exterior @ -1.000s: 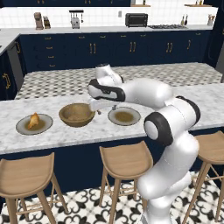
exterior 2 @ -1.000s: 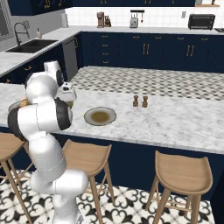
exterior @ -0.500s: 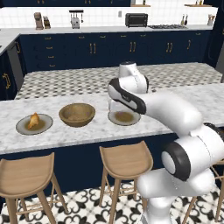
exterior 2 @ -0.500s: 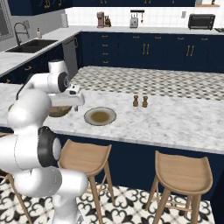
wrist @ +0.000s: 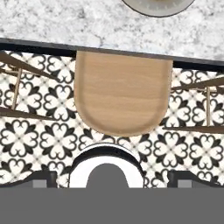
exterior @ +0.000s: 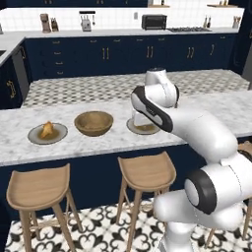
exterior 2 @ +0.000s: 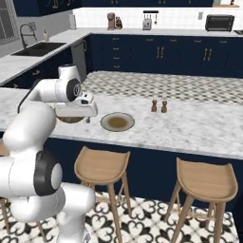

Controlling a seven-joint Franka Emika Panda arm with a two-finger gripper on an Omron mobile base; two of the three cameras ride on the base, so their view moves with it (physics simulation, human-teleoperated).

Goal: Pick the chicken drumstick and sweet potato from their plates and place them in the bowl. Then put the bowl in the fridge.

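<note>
Gripper: the white arm's two-finger gripper [exterior 2: 88, 115] hung over the counter's front edge, between bowl and near plate — it was open, and held nothing.
Drumstick: the golden-orange lumpy chicken drumstick [exterior: 47, 129] lay on the round grey-green plate [exterior: 34, 137] at the bowl's 9 o'clock.
Bowl: the deep brown wooden bowl [exterior: 93, 122] stood on the marble counter [exterior: 88, 145].
Second plate: another grey-green plate [exterior 2: 117, 122] sat at the bowl's 3 o'clock.
Below: a wooden stool [wrist: 122, 93] stood on patterned floor.
</note>
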